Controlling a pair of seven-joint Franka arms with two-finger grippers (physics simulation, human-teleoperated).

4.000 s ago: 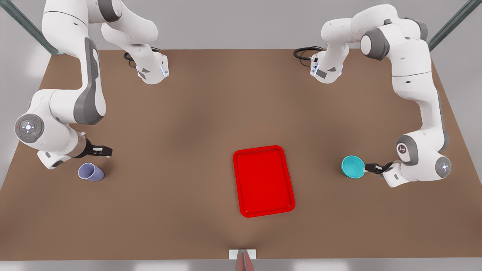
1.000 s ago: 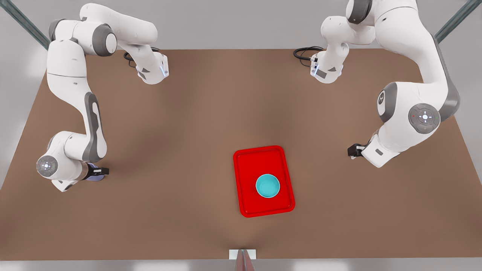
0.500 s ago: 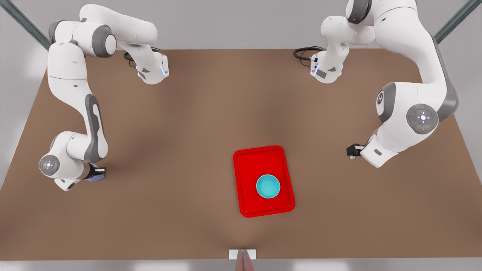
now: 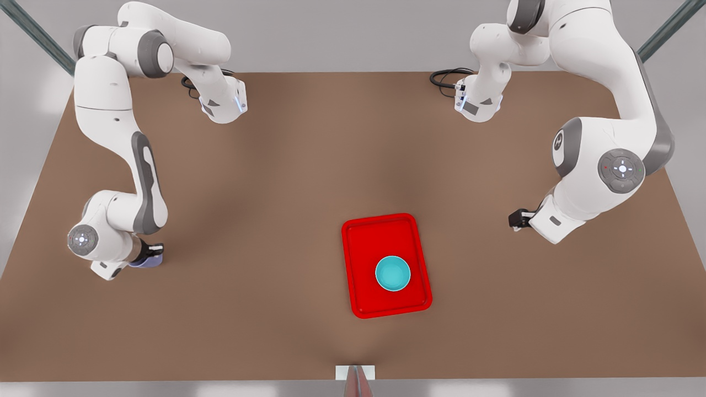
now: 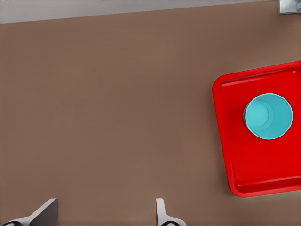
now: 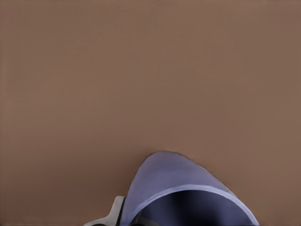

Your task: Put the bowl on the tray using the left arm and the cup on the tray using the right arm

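The bowl (image 4: 392, 273) sits upright on the tray (image 4: 364, 242). The cup (image 6: 183, 188) is at the table's (image 4: 276, 182) front-view left, gripped at its rim by my right gripper (image 4: 150, 255). My left gripper (image 5: 103, 214) hangs spread wide, empty, beside the tray

The tabletop (image 4: 265, 220) looks matt brown and smooth, without grain. The tray (image 4: 361, 286) is bright red with a plastic-like sheen; the bowl (image 4: 392, 273) is smooth teal, the cup (image 6: 178, 188) smooth matt lavender. Arm shells (image 4: 601, 66) look glossy white plastic with grey joints
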